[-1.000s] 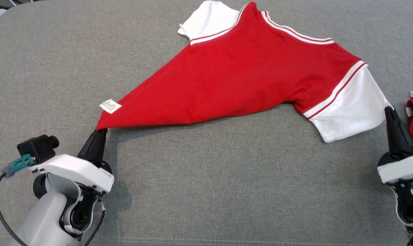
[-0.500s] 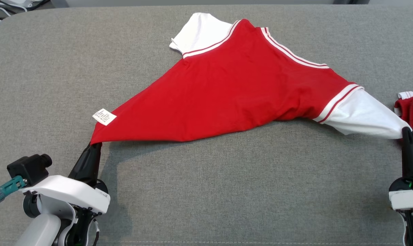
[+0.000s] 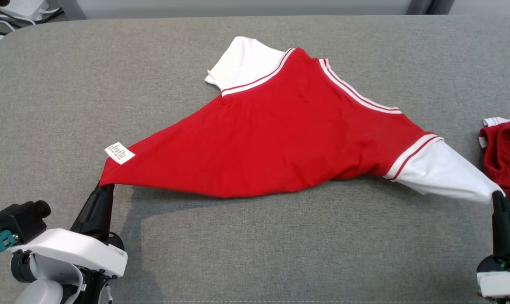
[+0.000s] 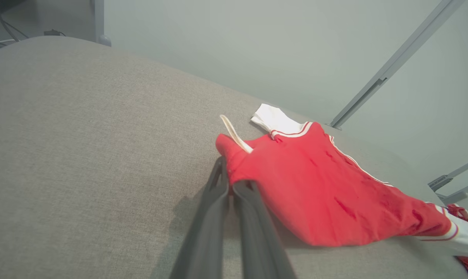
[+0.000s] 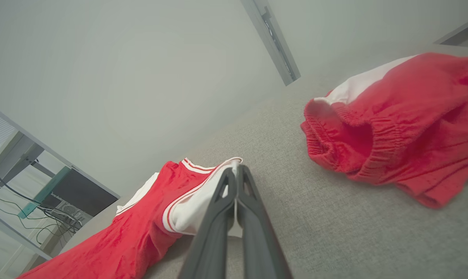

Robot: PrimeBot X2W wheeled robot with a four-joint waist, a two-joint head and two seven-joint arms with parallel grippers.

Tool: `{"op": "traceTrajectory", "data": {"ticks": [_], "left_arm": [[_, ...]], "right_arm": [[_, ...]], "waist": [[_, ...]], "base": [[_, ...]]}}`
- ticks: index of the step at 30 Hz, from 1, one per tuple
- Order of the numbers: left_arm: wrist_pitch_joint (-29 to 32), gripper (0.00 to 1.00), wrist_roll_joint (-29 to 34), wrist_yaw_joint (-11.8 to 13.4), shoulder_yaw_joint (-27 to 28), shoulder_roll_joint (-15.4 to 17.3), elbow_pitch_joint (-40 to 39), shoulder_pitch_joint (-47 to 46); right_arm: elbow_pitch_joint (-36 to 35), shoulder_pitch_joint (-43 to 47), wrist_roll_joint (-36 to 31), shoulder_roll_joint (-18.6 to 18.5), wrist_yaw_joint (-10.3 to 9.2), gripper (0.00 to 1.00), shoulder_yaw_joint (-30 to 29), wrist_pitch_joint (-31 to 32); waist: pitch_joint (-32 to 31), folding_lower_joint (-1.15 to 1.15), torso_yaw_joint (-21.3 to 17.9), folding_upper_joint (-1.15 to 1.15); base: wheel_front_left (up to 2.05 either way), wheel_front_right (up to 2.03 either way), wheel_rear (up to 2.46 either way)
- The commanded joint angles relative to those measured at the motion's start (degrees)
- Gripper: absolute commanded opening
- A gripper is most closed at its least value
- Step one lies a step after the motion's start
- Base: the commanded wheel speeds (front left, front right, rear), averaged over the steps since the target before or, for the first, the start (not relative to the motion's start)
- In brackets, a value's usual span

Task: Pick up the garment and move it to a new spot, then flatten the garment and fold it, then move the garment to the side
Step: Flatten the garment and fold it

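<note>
The garment (image 3: 280,143) is a red shirt with white sleeves and striped trim, stretched across the grey padded table (image 3: 255,249). My left gripper (image 3: 105,187) is shut on its red hem corner, beside a white care label (image 3: 119,153). My right gripper (image 3: 497,195) is shut on the tip of the near white sleeve (image 3: 440,173), pulled to a point. In the left wrist view the fingers (image 4: 222,186) pinch the red corner of the garment (image 4: 319,186). In the right wrist view the gripper (image 5: 236,170) pinches the white sleeve (image 5: 191,209).
A second red garment with an elastic waistband (image 3: 506,156) lies bunched at the table's right edge, close to my right gripper; it shows large in the right wrist view (image 5: 404,128). Cables and equipment (image 3: 14,10) sit off the table's far left corner.
Both grippers have drawn back toward the near edge with the garment, stretching it wider. The white sleeve has pulled out into a taut point. The head camera has shifted too.
</note>
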Motion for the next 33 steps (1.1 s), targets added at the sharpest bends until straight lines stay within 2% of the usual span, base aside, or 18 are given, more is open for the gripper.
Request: {"op": "traceTrajectory", "data": {"ticks": [1,10,25,26,27,28,33], "left_arm": [[-0.16,0.0,0.52,0.83,2.84,2.02,-1.89,-0.75],[-0.88,0.0,0.26,2.45,4.25,2.59,-3.56,1.41],[-1.21,0.0,-0.25,3.89,6.0,3.56,-5.02,3.12],[-1.2,0.0,-0.22,4.0,6.05,3.64,-5.01,3.22],[-1.16,0.0,-0.18,4.12,6.05,3.7,-4.98,3.31],[-1.13,0.0,-0.18,4.21,6.05,3.73,-4.95,3.38],[-1.14,0.0,-0.21,4.18,5.91,3.72,-4.68,3.48]], "right_arm": [[-2.78,1.21,-1.03,0.02,0.25,0.0,-0.06,0.83],[-5.12,7.71,-1.44,3.02,0.25,0.0,-3.64,2.87],[2.82,11.58,3.06,3.24,0.25,0.0,-0.1,-1.05],[3.44,11.41,3.42,3.24,0.25,0.05,0.03,-1.16],[3.87,11.1,3.49,3.24,0.25,0.47,0.18,-1.17],[3.99,10.66,3.35,3.24,0.25,1.0,-0.02,-1.55],[2.32,8.42,-0.82,2.42,0.25,1.0,-4.68,-1.72]], "waist": [[-0.26,0.0,-0.47,0.0],[-0.86,0.0,-3.12,0.0],[-1.34,0.0,-7.16,0.0],[-1.39,0.0,-7.32,0.0],[-1.5,0.0,-7.45,0.0],[-1.62,0.0,-7.56,0.0],[-2.63,0.0,-7.48,0.0]], "base": [[0.0,0.0,0.0],[0.0,0.0,0.0],[0.0,0.0,0.0],[0.0,0.0,0.0],[0.0,0.0,0.0],[0.0,0.0,0.0],[0.0,0.0,0.0]]}}
